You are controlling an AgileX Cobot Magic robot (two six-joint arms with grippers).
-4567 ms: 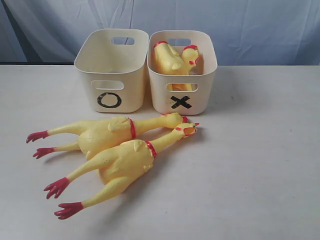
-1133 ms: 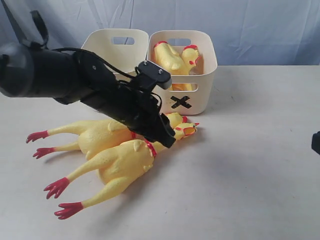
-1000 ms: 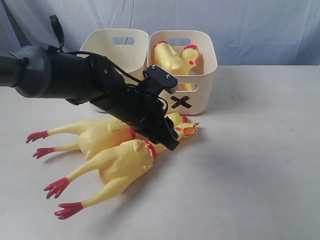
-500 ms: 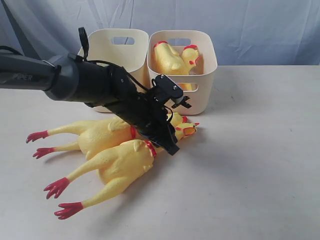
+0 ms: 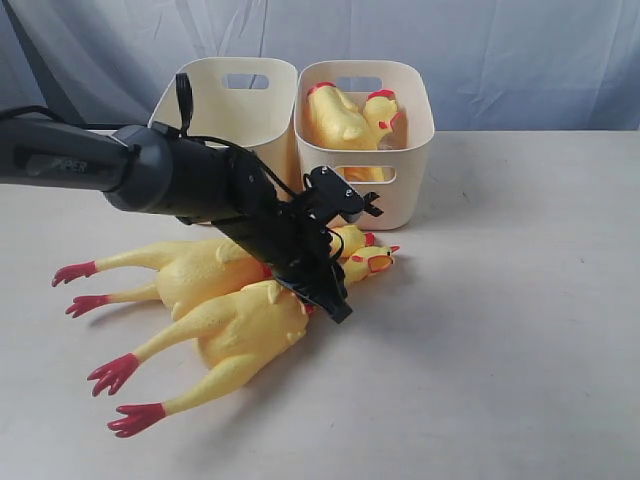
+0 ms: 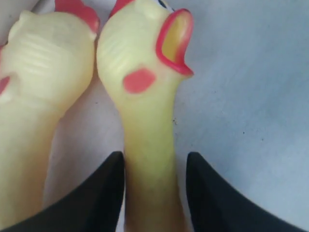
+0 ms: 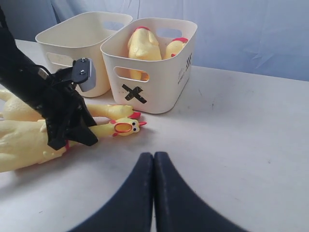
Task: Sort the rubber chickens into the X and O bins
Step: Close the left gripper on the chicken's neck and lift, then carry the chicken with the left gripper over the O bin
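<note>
So the left pincer (image 5: 336,306) is down low over the worktop (image 5: 500,350) with its jaws apart, one on each side of the front chicken (image 5: 245,330)'s neck. It isn't squeezing it as far as I can see; there's a sliver of daylight on at least one side. The head, red beak wide open, sticks out just past the tips, and the fat body and long red-footed legs trail back under the arm. The back chicken (image 5: 205,270) lies right alongside, just outside one jaw, with the two necks nearly touching and both heads pointing the same way. Beyond the tips and a bit off to the side sits the X bin (image 7: 166,77), near but not touching the heads, with a third chicken (image 5: 335,118) folded up inside it. The other bin (image 5: 215,105) stands right beside that one, behind the arm, so its mark is covered up from where I'm standing. The right pincer (image 7: 153,157) is pressed together with nothing in it, hanging above bare worktop well apart from everything, with the chicken heads ahead of it and the bins further on.
</note>
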